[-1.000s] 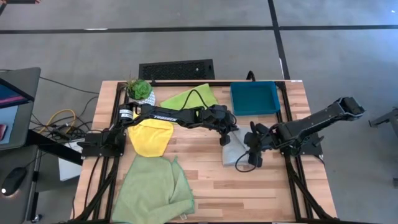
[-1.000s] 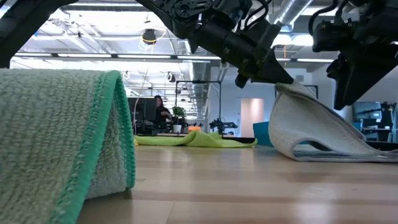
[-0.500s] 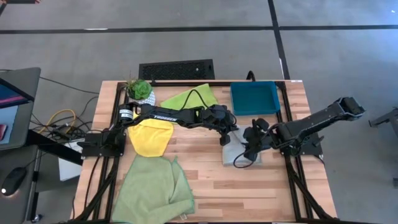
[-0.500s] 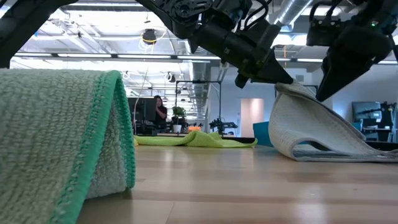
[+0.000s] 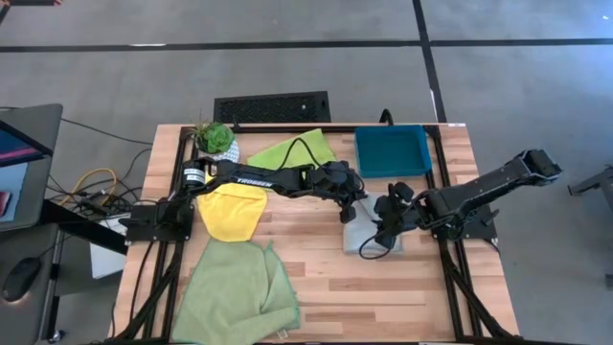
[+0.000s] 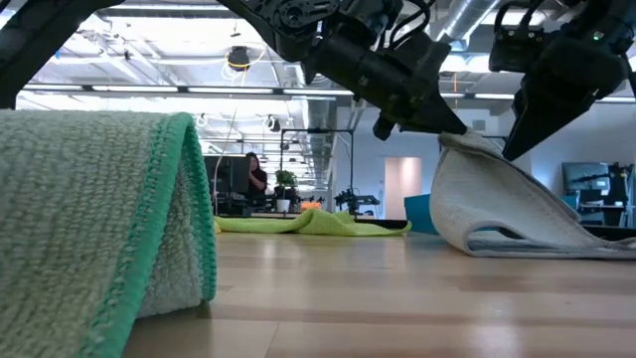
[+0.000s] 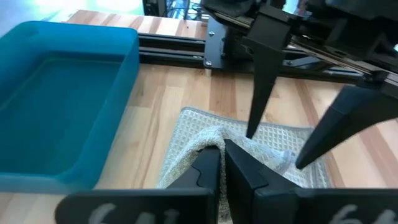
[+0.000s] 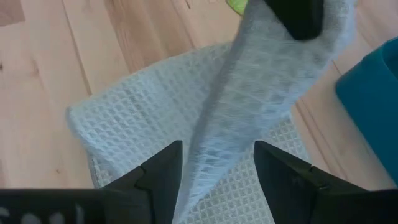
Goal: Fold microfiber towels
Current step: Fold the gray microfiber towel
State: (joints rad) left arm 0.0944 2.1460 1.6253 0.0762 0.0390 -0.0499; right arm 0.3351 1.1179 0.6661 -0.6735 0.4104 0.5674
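Observation:
The grey towel lies at the table's middle right, one part raised. My left gripper reaches across from the left and is shut on that raised part. My right gripper is open just right of it. Its two fingers stand on either side of the raised grey strip, and I cannot tell whether they touch it. The yellow towel, the lime green towel and the larger pale green towel lie flat on the left half. My left gripper pinches a raised edge of the grey towel between its two shut fingers, slanting down from the table's left. The held edge is lifted. From it the cloth curves down into a fold and slopes onto the layer lying on the table.
A teal tray stands at the far right, just beyond the grey towel. A small potted plant stands at the far left. The pale green towel's folded edge fills the near left of the low view. Bare wood lies near the front middle.
My right gripper has turned at the wrist, swinging its open fingers toward the raised grey towel and my left gripper. My left gripper and the held towel have kept still.

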